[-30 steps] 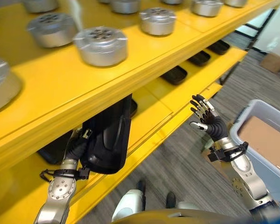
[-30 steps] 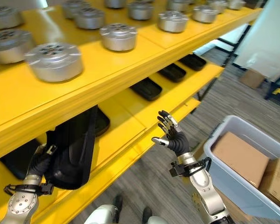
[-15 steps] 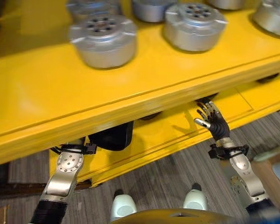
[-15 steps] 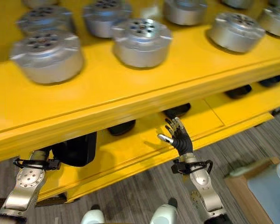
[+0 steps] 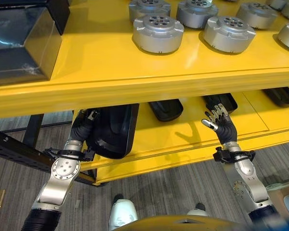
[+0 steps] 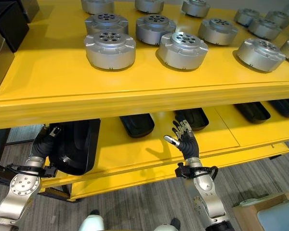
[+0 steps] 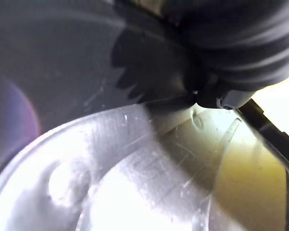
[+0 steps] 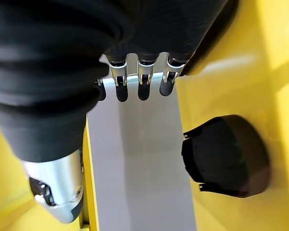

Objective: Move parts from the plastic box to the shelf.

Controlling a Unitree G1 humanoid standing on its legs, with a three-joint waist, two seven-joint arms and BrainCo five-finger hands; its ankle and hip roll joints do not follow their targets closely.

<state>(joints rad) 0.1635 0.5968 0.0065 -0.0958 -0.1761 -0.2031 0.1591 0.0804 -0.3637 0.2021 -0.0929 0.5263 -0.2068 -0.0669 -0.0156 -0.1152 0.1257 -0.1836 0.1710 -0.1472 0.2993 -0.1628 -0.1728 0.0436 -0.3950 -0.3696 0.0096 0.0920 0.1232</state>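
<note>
My left hand (image 5: 81,134) is shut on a black tray-shaped part (image 5: 113,129), which it holds on edge at the left end of the lower yellow shelf (image 5: 192,137), just under the upper shelf. In the left wrist view the dark part (image 7: 62,53) sits close against the hand. Over the lower shelf's front, my right hand (image 5: 221,128) is raised and open with fingers (image 8: 140,83) spread and nothing in it. Beyond it, a black tray (image 8: 226,156) lies flat. Further black trays (image 5: 166,109) rest along the lower shelf. Several round silver parts (image 5: 158,32) stand on the upper shelf (image 5: 101,62).
A dark box (image 5: 19,45) stands on the upper shelf at the far left. Low on the left, a black frame rail (image 5: 17,150) runs beside the shelf. At the lower right, a corner of the grey plastic box (image 6: 283,220) sits on a brown cardboard box.
The whole view has swung left, away from the plastic box and square onto the shelf. My left hand still holds the black part under the upper shelf. The right hand stays open.
</note>
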